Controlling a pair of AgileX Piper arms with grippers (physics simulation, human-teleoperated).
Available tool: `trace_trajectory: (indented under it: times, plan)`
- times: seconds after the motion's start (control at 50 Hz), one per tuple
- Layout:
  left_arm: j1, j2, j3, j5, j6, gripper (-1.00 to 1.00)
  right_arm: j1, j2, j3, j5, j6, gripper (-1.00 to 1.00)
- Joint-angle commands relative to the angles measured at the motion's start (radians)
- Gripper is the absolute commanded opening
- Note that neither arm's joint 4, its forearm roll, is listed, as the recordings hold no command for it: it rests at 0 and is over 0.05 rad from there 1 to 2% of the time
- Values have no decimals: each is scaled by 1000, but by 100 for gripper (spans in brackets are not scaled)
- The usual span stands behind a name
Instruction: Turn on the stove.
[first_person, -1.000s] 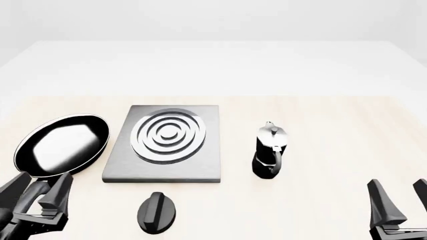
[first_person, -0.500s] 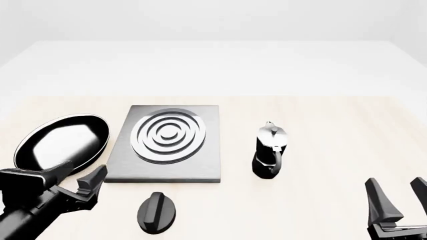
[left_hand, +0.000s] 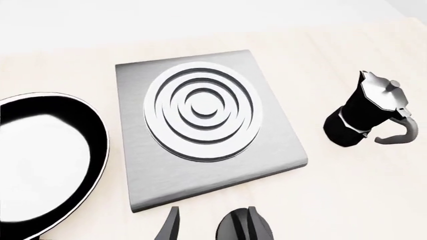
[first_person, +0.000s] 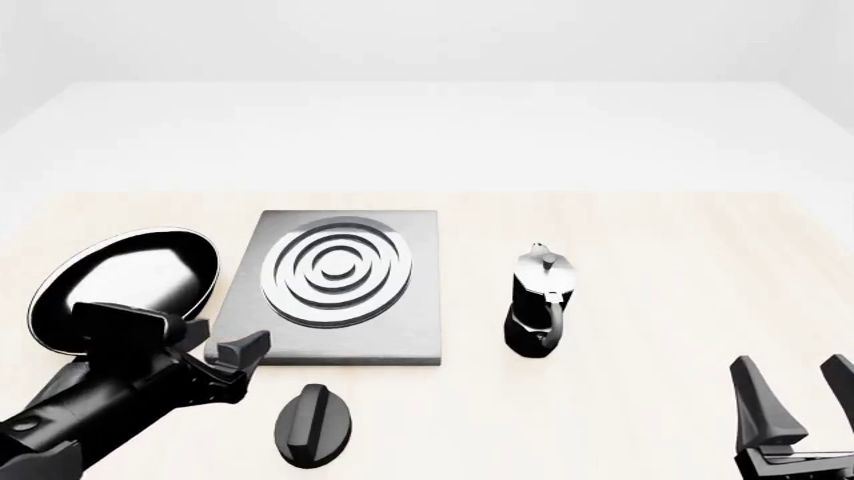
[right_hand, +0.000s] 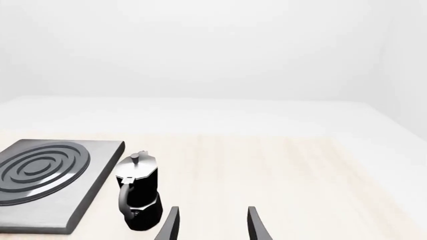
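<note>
Near bench edge: your left gripper (first_person: 220, 362) hangs open just left of the knob (first_person: 314, 424), apart.
Stove (first_person: 336, 287): behind knob.
Right gripper (first_person: 805, 400): open, idle, far right.

My left wrist view crops the knob (left_hand: 245, 227) and frying pan (left_hand: 40, 165); right gripper (first_person: 798, 410) half off-frame.

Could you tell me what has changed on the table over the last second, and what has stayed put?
Only the left arm moved: its claw swung in from the near left corner toward the middle, now hanging open by the stove slab's near left corner, just left of the knob. Nothing was grasped or released. The right claw barely shifted. The frying pan, moka pot, slab and knob stayed in place.
</note>
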Motion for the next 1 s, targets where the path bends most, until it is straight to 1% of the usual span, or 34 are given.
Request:
trace_trajectory:
  times: [0.02,0.14,0.2,0.22,0.32,0.52,0.58,0.62,0.72,0.74,1.0]
  plan:
    - [-67,30,-46,62,-27,100,2,-15,0,9,3,100]
    - [-103,46,-45,59,-42,100,2,-24,0,16,7,100]
    - [-101,58,-45,47,-42,100,1,-31,0,20,9,100]
    - [-105,70,-46,41,-51,100,1,-35,0,23,9,100]
    - [-106,101,-49,15,-34,100,-1,-40,0,26,14,100]
    - [-128,182,-58,-26,-50,100,2,-37,0,23,16,100]
    - [-130,191,-50,-48,-26,100,2,-37,0,22,19,100]
    - [-137,215,-43,-67,-40,100,2,-37,0,22,20,100]
    - [-138,246,-33,-95,-41,100,3,-37,0,22,20,100]
    - [-142,272,-29,-111,-55,100,4,-35,0,20,21,100]
    - [-167,331,-23,-149,-95,100,4,-40,0,23,25,100]
